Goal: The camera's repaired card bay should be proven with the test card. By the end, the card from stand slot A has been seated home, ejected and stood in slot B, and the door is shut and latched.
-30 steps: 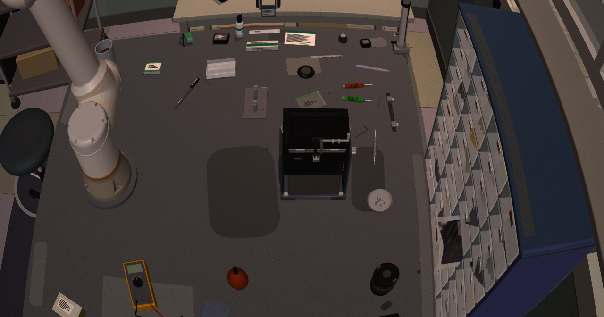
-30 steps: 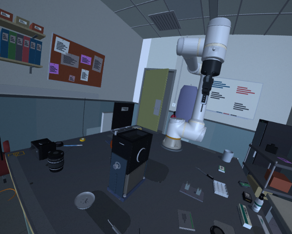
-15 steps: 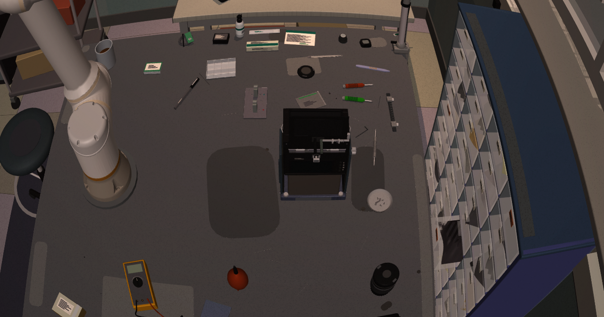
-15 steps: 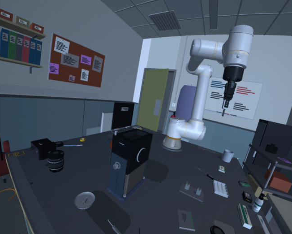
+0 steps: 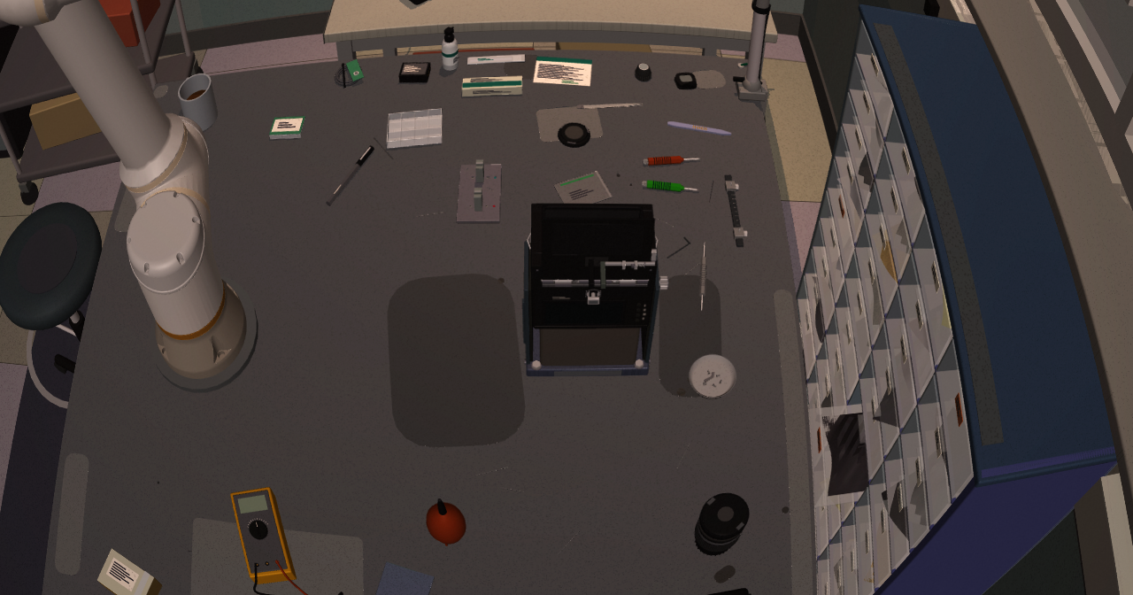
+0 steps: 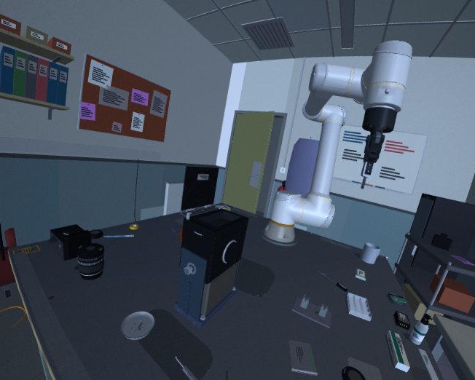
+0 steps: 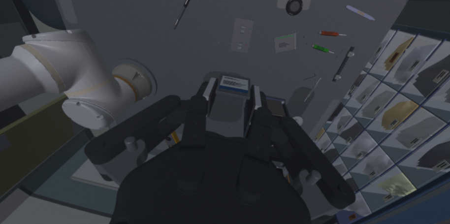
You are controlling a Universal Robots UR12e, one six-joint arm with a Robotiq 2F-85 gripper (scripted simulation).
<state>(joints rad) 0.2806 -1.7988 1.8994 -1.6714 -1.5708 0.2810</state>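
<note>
My gripper hangs high above the bench, over the far side near the card stand. The test card, grey with a white and blue label, is held between its closed fingers. The card stand is a grey plate with two upright slots, and both slots look empty. The camera body stands upright in a blue fixture at mid-bench. Its top face carries a latch bar. I cannot tell whether the door is open.
A blue parts cabinet lines the right edge. My arm's base stands at the left. Screwdrivers, a multimeter, a lens, a dish and small boxes lie scattered around the camera.
</note>
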